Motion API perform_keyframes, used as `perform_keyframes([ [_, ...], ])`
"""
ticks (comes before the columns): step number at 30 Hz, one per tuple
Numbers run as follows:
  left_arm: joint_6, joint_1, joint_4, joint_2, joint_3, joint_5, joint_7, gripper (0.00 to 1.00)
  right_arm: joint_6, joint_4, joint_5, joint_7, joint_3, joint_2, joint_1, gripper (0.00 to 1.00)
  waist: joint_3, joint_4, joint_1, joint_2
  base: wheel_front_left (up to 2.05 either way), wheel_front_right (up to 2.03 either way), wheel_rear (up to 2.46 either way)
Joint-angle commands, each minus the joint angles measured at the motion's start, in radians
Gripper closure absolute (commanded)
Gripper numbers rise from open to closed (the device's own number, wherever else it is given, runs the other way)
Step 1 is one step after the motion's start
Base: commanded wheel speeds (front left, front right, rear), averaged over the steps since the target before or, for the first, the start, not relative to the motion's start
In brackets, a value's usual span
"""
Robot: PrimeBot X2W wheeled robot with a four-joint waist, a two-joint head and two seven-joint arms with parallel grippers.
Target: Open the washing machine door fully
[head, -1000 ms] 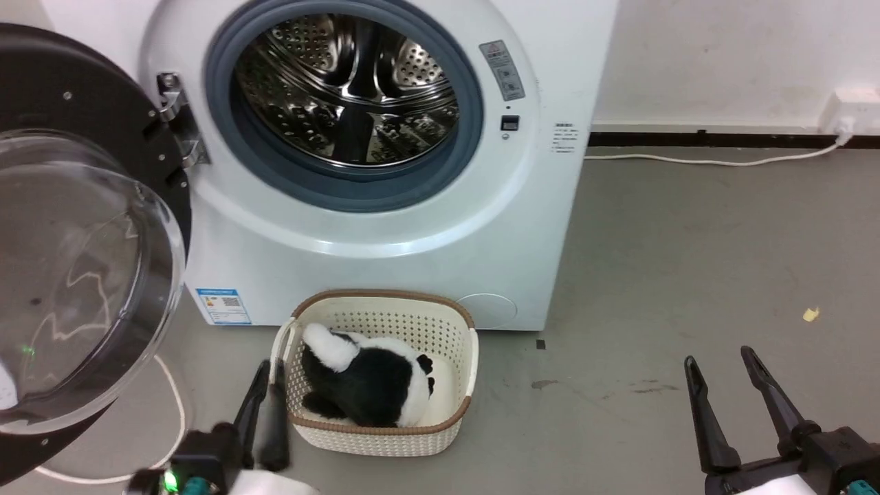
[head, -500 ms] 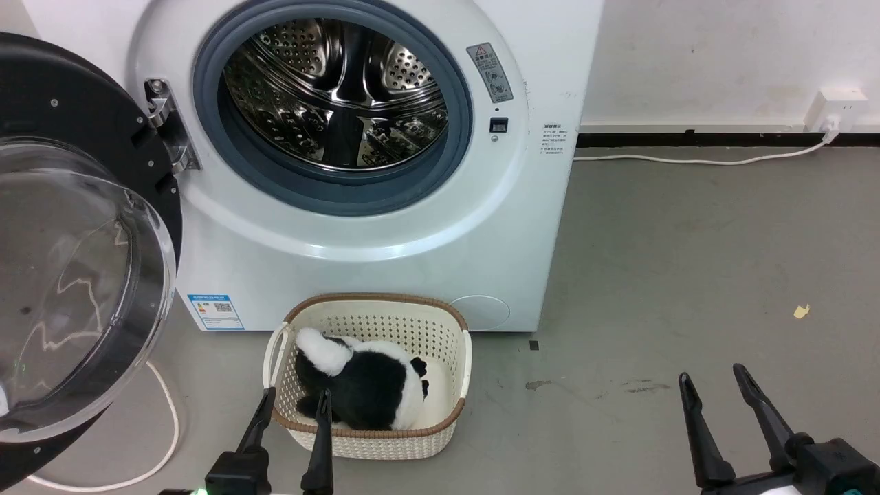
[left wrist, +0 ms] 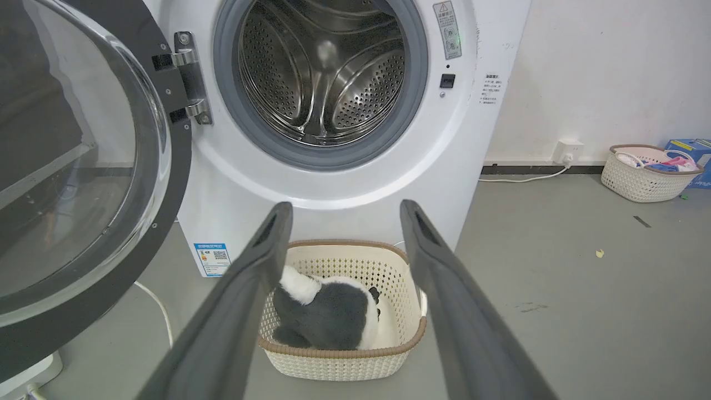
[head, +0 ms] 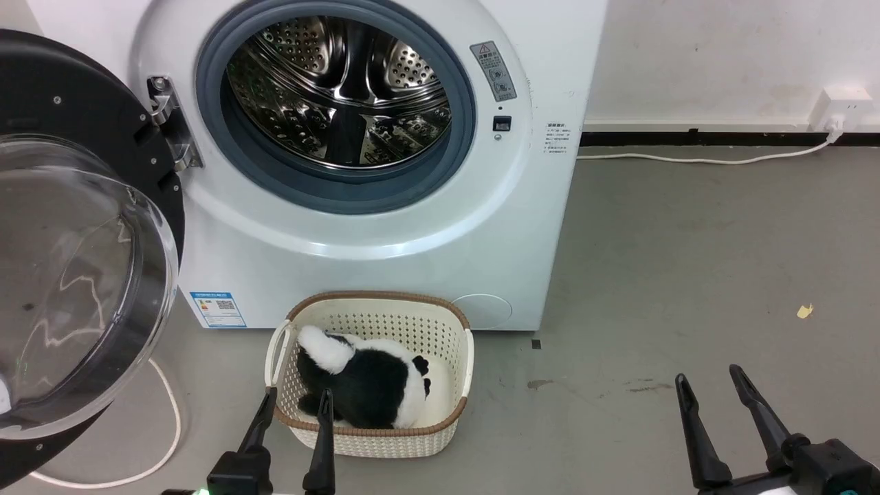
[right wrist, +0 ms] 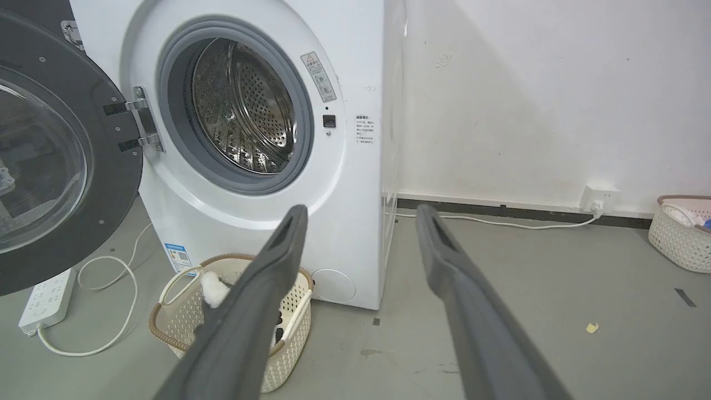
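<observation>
Washing machine door (head: 75, 234): swung wide, frame left, up-left of nearer left gripper (head: 297, 393); right gripper (head: 708, 375) lower right. Both splayed, empty.

I watched the left end effector (head: 298, 393) change most. A second before, its two fingers were pressed together and blurred, just beside the left wall of the basket (head: 385, 443). They then parted and stood wide, with the tips over the basket's near rim. The head view also shifted slightly, so the whole scene sat a little differently in it.
</observation>
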Motion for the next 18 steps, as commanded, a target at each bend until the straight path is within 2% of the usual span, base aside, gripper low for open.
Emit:
perform_keyframes([
  [1,0.008,-0.004,-0.001,-0.005,0.0,0.007,-0.005,0.0,0.001,0.003,0.003,-0.005,0.001,0.005,0.006,0.0,0.0,0.0,0.0,0.0,0.0,0.0,0.0],
  [9,0.01,-0.006,-0.001,-0.006,0.003,0.005,-0.005,0.0,0.001,0.005,0.006,-0.006,0.002,0.005,0.003,0.0,0.005,0.003,0.0,0.0,0.0,0.0,0.0],
  [10,0.003,0.0,0.0,-0.002,0.002,0.0,0.0,1.0,0.0,0.002,0.0,-0.002,0.003,0.0,0.0,1.0,0.006,0.003,0.0,0.0,0.0,0.0,0.0],
  [18,-0.008,-0.003,-0.005,-0.008,0.016,0.012,0.015,1.0,0.0,0.002,-0.004,0.01,0.005,0.0,-0.007,1.0,0.007,0.003,0.0,0.0,0.0,0.0,0.0],
])
